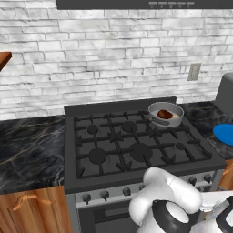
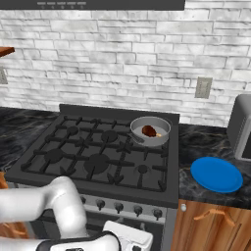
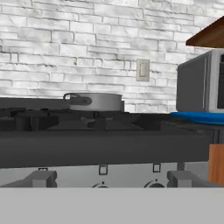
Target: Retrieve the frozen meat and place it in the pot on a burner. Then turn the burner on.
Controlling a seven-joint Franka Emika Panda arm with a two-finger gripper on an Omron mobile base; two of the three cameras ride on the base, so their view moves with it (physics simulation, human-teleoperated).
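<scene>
We're seeing the meat (image 1: 165,114) lying in the pot (image 1: 176,119) on the stove's (image 1: 136,150) rear-right burner; a plate (image 2: 216,174) is resting nearby. Gripper jaws are standing spread, pinching nothing.

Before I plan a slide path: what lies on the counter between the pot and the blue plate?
Nothing stands there. In the right base view, just stove grate and bare dark marble counter separate the pot from the blue plate.
</scene>
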